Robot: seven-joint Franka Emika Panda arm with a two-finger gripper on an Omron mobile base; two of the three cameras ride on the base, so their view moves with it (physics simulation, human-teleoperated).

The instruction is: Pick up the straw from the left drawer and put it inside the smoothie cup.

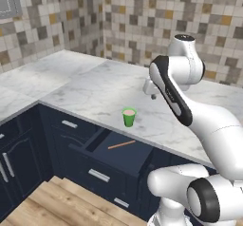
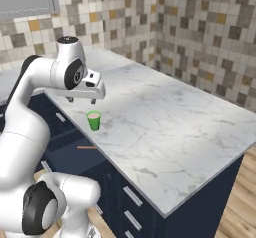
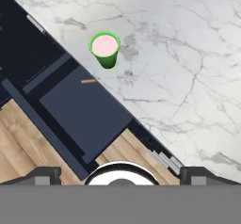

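Observation:
The left drawer (image 1: 124, 154) stands pulled out below the counter edge, navy blue with a silver bar handle (image 1: 98, 175). The thin orange-brown straw (image 1: 121, 145) lies flat inside it near the counter side; in the hand view only a short end of the straw (image 3: 88, 81) shows past the counter lip. The green smoothie cup (image 1: 128, 117) with pink contents stands upright on the marble just behind the drawer. My gripper (image 2: 81, 100) hangs open and empty in front of the counter edge, higher than the cup (image 2: 93, 120) and nearer my base. Its fingertips (image 3: 47, 175) look down on the cup (image 3: 105, 49) and drawer (image 3: 84, 110).
The white marble counter (image 1: 95, 89) runs into a corner with tiled walls. Narrower navy drawers (image 2: 131, 197) sit to the right of the open one, and cabinet doors (image 1: 14, 158) to its left. Wooden floor (image 1: 61, 206) lies in front.

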